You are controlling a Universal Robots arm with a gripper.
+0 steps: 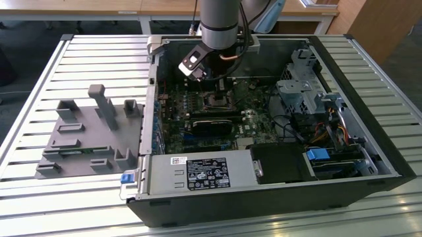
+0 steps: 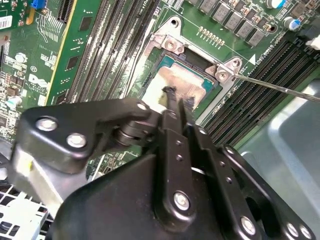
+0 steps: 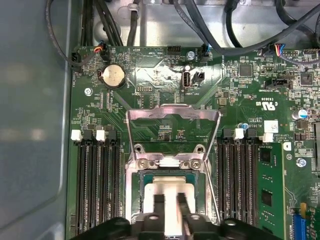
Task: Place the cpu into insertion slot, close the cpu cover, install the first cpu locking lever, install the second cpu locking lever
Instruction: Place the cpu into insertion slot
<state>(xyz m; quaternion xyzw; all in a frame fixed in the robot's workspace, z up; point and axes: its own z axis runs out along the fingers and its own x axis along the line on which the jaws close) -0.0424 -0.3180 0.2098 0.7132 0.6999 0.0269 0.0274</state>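
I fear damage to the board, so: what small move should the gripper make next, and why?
Probably lift the gripper straight up a little. The cpu seems to lie flat in the insertion slot with the gripper right above it, and the cpu cover stands open, so the cover cannot close until the gripper clears.
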